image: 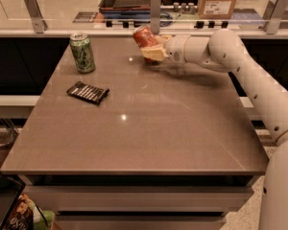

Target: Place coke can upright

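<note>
The coke can (144,36), orange-red with a silver top, hangs over the back middle of the table (149,128), tilted with its top leaning left. My gripper (152,49) is shut on the can's lower part, reaching in from the right on the white arm (230,56). The can's bottom is hidden behind the fingers (152,54), so I cannot tell whether it touches the tabletop.
A green can (82,52) stands upright at the back left. A flat black wrapped bar (88,92) lies in front of it. Behind the table runs a glass rail with posts (156,6), and beyond it a cardboard box (220,0).
</note>
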Robot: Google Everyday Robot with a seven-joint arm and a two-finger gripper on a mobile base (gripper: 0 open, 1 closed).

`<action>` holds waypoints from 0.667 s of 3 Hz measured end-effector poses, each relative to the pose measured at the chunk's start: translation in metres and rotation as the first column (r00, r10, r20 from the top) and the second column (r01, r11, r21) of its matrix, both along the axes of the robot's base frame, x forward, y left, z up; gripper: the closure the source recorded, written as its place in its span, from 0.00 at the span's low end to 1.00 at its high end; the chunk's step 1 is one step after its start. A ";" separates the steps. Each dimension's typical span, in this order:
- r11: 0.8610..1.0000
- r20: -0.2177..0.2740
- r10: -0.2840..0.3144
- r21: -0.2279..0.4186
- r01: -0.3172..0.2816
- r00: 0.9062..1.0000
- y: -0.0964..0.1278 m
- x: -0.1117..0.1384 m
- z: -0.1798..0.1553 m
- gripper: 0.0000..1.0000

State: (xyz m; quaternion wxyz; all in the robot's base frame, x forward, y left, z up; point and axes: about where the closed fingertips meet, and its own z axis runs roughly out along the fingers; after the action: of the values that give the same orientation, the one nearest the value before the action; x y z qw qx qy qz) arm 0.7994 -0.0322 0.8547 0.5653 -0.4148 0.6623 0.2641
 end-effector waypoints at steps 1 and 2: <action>1.000 0.000 0.000 0.000 0.000 1.000 0.000 0.000 0.003 1.00; 1.000 0.000 0.000 0.000 0.000 1.000 0.000 0.000 0.003 1.00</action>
State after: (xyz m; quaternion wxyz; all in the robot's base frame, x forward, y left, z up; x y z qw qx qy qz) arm 0.7994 -0.0322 0.8581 0.5653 -0.4148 0.6623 0.2641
